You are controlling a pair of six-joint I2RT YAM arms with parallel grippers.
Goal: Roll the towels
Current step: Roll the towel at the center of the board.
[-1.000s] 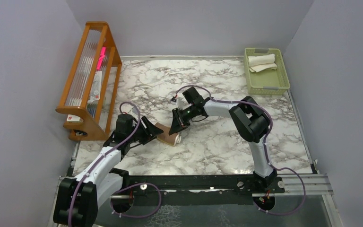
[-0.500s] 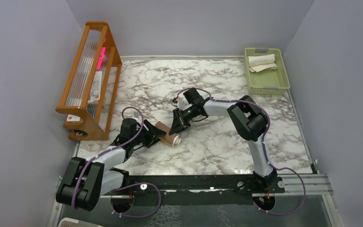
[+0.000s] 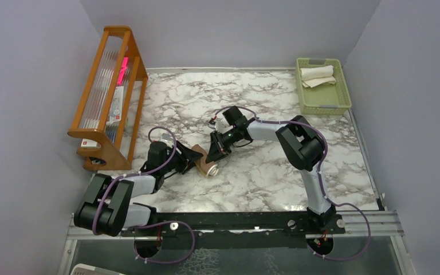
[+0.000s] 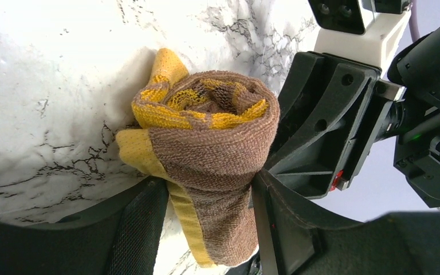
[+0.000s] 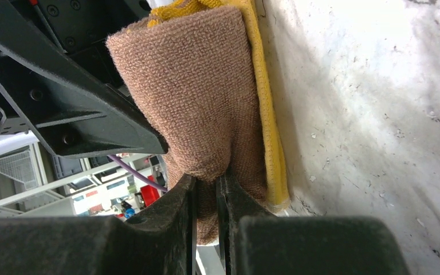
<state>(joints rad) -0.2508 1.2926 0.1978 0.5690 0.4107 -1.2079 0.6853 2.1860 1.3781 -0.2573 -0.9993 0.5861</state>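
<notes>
- Towels: a brown terry-cloth towel (image 4: 217,154) is wound into a roll around a mustard-yellow cloth towel (image 4: 154,109). The yellow spiral shows at the roll's end, and its hem runs along one side.
- We see this roll lying on the white marble-patterned tabletop (image 3: 263,177), left of centre and between the two arms.
- The left arm's fingers (image 4: 140,223) stand one on each side of the roll, part open and not yet holding it.
- The right arm's fingers (image 5: 175,209) are almost closed, pinching a fold of the brown cloth at the roll's other end.
- We find a cream-white cloth towel (image 3: 317,74) lying in the pale green plastic basket (image 3: 324,98) at the far right corner, well apart from the roll.
- An orange-brown wooden rack (image 3: 104,150) stands at the far left of the tabletop.
</notes>
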